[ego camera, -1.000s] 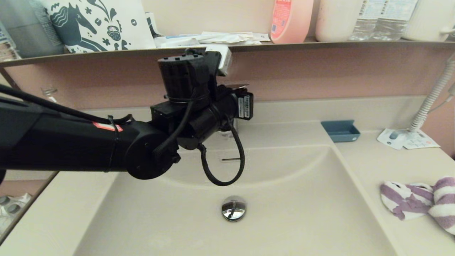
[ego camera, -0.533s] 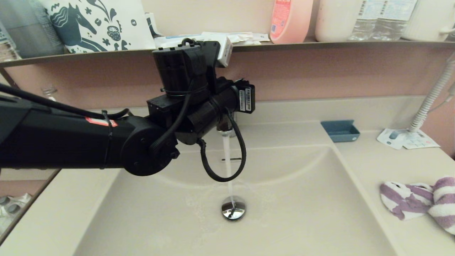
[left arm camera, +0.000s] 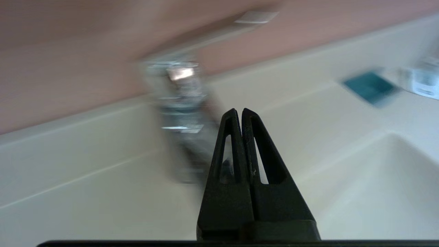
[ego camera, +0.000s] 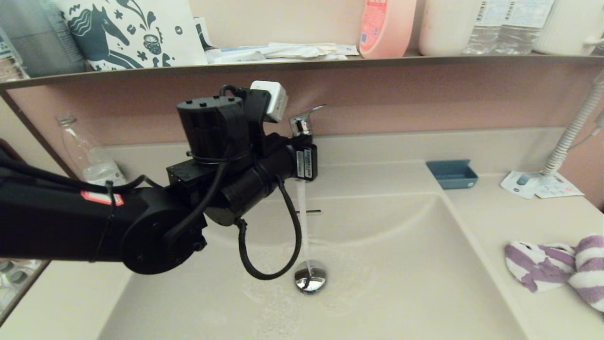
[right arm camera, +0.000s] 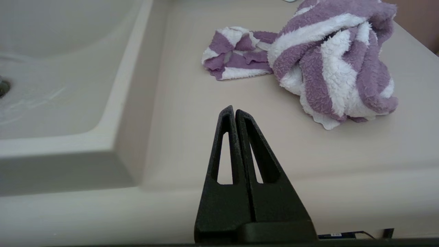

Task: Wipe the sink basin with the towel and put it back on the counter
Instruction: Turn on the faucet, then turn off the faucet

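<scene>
The purple and white striped towel [ego camera: 561, 271] [right arm camera: 322, 58] lies bunched on the counter [ego camera: 509, 222] [right arm camera: 205, 103] right of the sink basin [ego camera: 401, 264] [right arm camera: 61, 65]. Water runs from the chrome faucet [ego camera: 302, 123] [left arm camera: 180, 113] onto the drain plug [ego camera: 310, 278]. My left arm reaches over the basin; its gripper [left arm camera: 239, 111] is shut and empty, beside the faucet. My right gripper [right arm camera: 234, 110] is shut and empty, low at the counter's front edge, short of the towel.
A blue tray [ego camera: 452, 173] [left arm camera: 368, 86] and a printed white card [ego camera: 538, 184] lie at the counter's back right, by a corrugated hose [ego camera: 573, 127]. A plastic bottle [ego camera: 87, 156] stands back left. The shelf [ego camera: 424, 59] above holds bottles and a patterned bag.
The faucet lever went up and water began to run into the basin. My left arm then drew back and down, away from the faucet. The towel has not moved.
</scene>
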Robot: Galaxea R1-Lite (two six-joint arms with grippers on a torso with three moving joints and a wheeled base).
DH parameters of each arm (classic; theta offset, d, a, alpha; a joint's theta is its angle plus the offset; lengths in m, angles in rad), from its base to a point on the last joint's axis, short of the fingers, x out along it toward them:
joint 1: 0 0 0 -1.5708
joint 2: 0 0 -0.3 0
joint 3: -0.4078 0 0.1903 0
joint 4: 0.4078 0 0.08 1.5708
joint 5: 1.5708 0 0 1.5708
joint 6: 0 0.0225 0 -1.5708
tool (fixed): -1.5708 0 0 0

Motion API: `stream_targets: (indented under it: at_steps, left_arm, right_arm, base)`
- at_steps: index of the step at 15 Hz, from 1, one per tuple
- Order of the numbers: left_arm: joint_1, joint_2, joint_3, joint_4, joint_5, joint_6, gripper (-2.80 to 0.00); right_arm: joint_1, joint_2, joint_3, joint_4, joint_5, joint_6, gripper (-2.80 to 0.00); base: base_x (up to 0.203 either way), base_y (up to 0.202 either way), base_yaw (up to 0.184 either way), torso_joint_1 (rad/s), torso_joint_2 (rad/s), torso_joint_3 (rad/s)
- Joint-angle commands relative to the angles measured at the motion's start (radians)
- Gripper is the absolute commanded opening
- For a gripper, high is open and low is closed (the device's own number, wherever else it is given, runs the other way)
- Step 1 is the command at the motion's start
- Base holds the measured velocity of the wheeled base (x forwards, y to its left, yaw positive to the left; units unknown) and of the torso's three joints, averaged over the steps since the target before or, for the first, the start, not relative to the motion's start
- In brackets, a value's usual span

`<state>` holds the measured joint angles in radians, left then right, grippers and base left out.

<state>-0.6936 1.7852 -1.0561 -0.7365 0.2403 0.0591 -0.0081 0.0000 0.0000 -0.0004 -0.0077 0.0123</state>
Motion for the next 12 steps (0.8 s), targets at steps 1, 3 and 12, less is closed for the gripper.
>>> stream_targets:
  at_steps: [1,3,12]
  left_arm:
    - [0.043,-0.017,0.01,-0.006,-0.009,0.002,-2.8]
    - [0.066,-0.027,0.002,-0.004,-0.029,0.005,-2.8]
    - [0.12,0.023,-0.2,0.002,-0.059,0.039,-2.8]
  right_arm:
    - [0.0,0.0,0.0,0.0,0.0,0.0,-2.8]
    - [0.0,0.001,0.0,0.0,0.0,0.0,-2.8]
    - [0.0,0.0,0.0,0.0,0.0,0.0,-2.8]
  base:
    - [0.0,0.0,0.0,0.0,0.0,0.0]
    - [0.0,0.0,0.0,0.0,0.0,0.0]
    - [0.0,0.0,0.0,0.0,0.0,0.0]
